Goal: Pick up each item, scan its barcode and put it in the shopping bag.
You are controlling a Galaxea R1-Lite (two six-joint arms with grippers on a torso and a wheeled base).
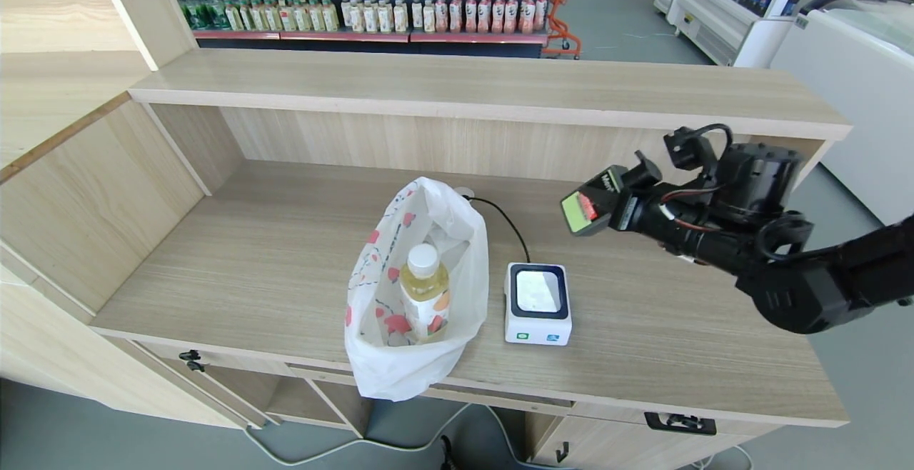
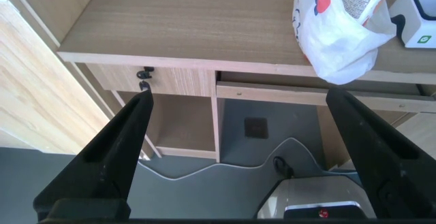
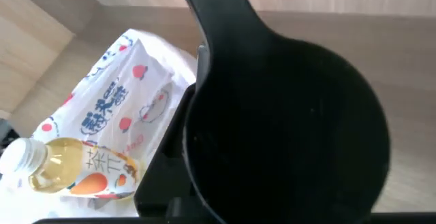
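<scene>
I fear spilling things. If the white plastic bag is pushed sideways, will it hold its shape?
Probably not: the bag looks thin, wrinkled and floppy, and its bottom sags over the counter edge. The bottle standing inside likely anchors it, so a light push may only dent the wall. A harder push could tip the bottle.

White shopping bag (image 1: 389, 370), red-spotted; yellow tea bottle (image 1: 425, 291), white cap; white scanner (image 1: 537, 328), black-framed; black handheld barcode scanner (image 1: 598, 202), green-red end; pale wood-grain worktop (image 1: 271, 256).

Black left end effector (image 2: 240, 96), tapered fingers (image 2: 116, 149)
</scene>
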